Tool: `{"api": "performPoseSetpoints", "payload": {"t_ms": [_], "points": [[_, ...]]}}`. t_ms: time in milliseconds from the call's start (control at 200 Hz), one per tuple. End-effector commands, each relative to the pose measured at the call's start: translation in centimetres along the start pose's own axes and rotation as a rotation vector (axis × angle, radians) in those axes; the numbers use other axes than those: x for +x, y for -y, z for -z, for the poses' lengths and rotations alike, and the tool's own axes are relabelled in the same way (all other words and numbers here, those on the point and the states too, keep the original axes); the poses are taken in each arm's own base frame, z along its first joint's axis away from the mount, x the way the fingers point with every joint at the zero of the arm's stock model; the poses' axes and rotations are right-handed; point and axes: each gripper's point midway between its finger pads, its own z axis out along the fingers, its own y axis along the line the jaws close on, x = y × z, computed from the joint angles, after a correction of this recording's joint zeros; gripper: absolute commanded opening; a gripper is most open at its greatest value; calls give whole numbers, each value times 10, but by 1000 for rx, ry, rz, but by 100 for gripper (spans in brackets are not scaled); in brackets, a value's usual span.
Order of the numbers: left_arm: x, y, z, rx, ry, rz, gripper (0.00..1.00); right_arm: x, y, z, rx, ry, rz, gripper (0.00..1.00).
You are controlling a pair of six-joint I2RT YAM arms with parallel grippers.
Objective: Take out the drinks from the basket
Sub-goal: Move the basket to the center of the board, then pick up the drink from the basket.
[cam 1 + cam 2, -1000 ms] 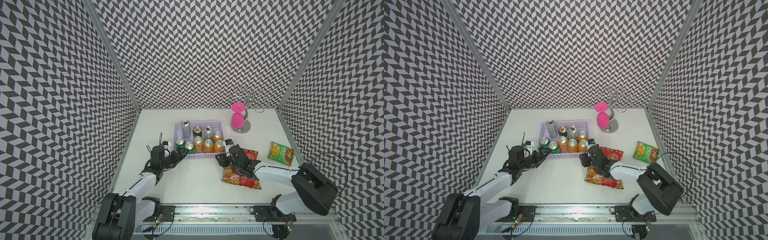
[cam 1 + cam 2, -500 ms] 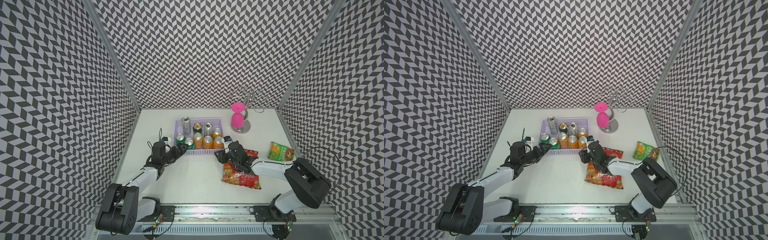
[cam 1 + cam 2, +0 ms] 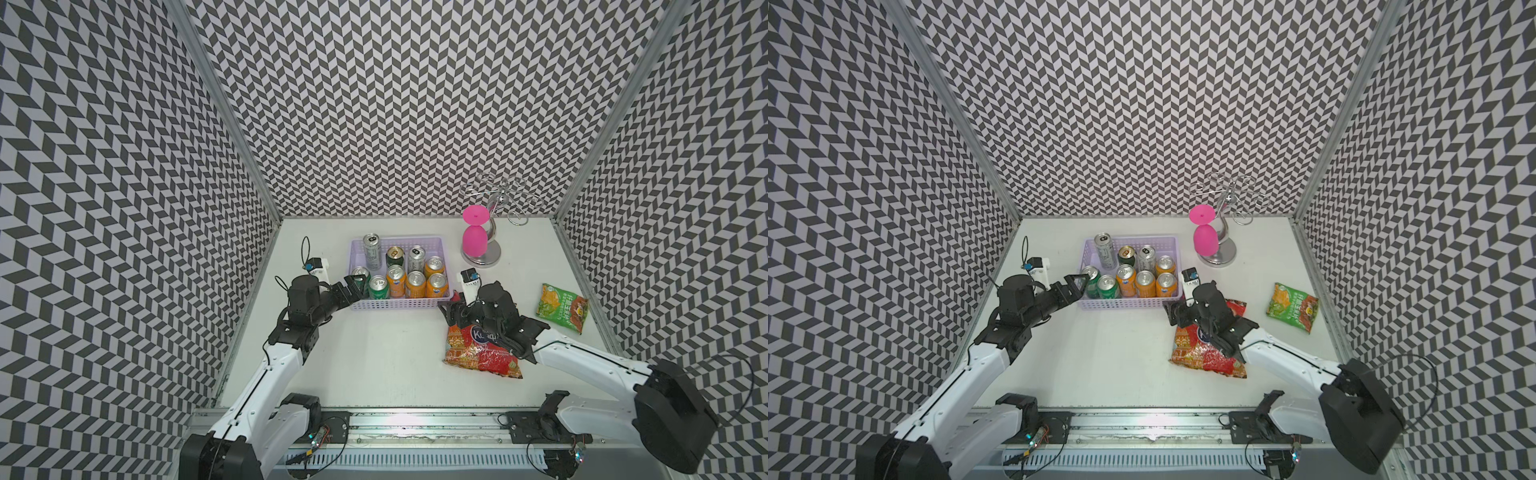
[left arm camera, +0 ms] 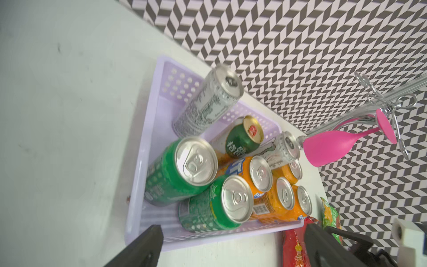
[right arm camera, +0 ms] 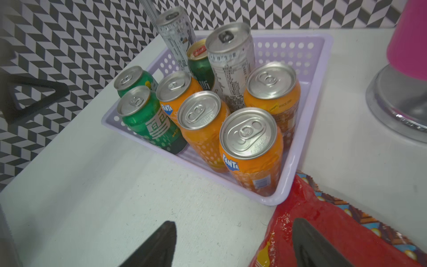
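Nine cans [image 3: 396,277] in basket [image 3: 399,306], likely stiff, slick, dentable; we'd pinch mid-wall. Left gripper [image 4: 233,227] spread at basket's 8 o'clock, right gripper [image 5: 233,222] spread at 4.

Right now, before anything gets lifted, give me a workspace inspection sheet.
Surface: white tabletop, no spills seen.
Job's things: lilac basket; upright inside: four orange cans, two green cans, two slim silver cans, one gold-topped dark green can.
Clutter: red snack bag, green snack bag, pink goblet inverted on chrome rack.
Grippers: left gripper open at basket's left end; right gripper open, one finger over red bag.
Cables: black loop by left arm's camera module; another by right arm.
Surroundings: chevron walls, three sides.
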Motion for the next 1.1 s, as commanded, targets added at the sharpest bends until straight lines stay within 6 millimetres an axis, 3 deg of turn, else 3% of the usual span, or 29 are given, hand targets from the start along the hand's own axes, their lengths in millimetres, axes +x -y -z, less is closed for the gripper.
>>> {"api": "performPoseSetpoints", "payload": {"t_ms": [0,60,170,340,506,751,1097], "points": [[-12,-7,5,-126,-2,-132,99,-14,22,24,117,61,45,95],[-20,-3,2,-154,-7,-179,99,-24,26,36,140,104,57,100],[-43,11,-11,-190,-9,-273,99,-40,31,57,168,182,65,100],[-62,22,-50,-233,-47,-361,99,-52,34,79,180,253,43,99],[-69,15,-91,-280,-98,-386,99,-50,36,84,182,266,21,100],[-63,5,-149,-346,-192,-446,99,-41,38,80,182,251,5,100],[-49,-25,-195,-430,-275,-499,93,-37,39,78,177,251,-18,100]]}}
